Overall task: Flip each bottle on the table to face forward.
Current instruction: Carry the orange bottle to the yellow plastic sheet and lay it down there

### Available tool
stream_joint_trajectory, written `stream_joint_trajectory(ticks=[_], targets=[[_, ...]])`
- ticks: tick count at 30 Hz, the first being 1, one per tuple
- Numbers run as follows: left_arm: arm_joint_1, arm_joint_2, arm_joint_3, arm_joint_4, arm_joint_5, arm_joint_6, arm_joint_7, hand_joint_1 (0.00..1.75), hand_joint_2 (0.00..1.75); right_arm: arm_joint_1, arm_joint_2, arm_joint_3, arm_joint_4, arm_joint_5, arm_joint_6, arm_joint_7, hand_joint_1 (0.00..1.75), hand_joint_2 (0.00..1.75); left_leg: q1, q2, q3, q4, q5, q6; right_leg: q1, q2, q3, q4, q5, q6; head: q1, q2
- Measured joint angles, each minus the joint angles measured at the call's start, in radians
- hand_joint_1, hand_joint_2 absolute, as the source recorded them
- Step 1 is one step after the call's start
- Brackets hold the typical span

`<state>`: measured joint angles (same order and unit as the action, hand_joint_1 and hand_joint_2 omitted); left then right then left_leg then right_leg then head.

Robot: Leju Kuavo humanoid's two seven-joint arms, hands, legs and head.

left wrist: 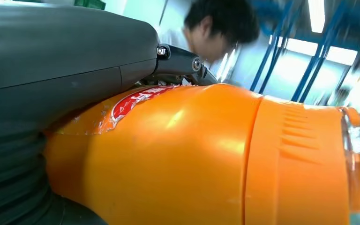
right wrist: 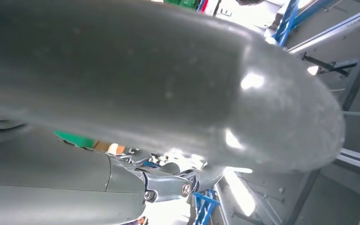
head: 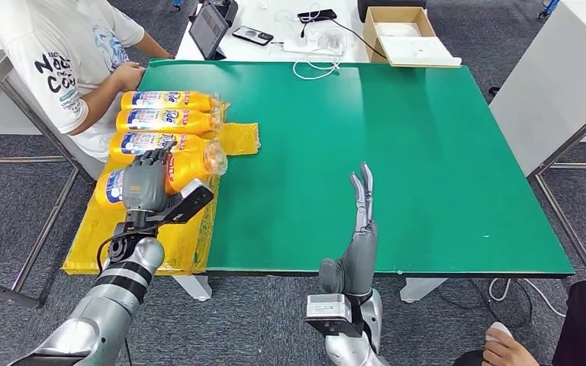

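Gripping the nearest orange bottle point(head: 183, 169) with my left hand point(head: 146, 181), fingers wrapped over its body at the table's point(head: 397, 152) left edge, above the yellow sheet point(head: 175, 244). My right hand point(head: 357, 244) stands upright over the near edge, fingers straight and together, holding nothing (thumb fills its wrist view). Beyond, three more bottles point(head: 164, 120) lie in a row. Farthest, a seated person point(head: 69, 61) and a cardboard box point(head: 406, 34).
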<state>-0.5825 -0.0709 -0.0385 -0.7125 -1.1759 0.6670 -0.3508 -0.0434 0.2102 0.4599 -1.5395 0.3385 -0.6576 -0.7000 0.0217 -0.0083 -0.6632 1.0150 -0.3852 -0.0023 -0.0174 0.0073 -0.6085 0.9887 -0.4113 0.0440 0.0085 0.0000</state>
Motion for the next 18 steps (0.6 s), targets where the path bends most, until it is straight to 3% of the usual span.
stream_joint_trajectory(ticks=[5, 18], targets=[[-0.042, 0.049, -0.042, 0.159, -0.136, -0.087, 0.106, 1.75, 1.75, -0.010, 0.000, 0.007, 0.008, -0.013, 0.036, 0.000, 0.00, 0.00, 0.000, 0.001, 0.000, 0.000, 0.000, 0.000, 0.000, 0.001, 0.000, 0.000, 0.000, 0.000, 0.000, 0.000], [-0.078, 0.085, -0.053, 0.314, -0.116, -0.191, 0.132, 1.75, 1.75, -0.031, 0.000, 0.029, 0.080, 0.000, 0.082, 0.023, 0.00, 0.00, 0.000, 0.000, 0.001, 0.000, 0.000, 0.000, 0.000, 0.000, 0.001, 0.000, 0.000, 0.000, 0.000, 0.000]])
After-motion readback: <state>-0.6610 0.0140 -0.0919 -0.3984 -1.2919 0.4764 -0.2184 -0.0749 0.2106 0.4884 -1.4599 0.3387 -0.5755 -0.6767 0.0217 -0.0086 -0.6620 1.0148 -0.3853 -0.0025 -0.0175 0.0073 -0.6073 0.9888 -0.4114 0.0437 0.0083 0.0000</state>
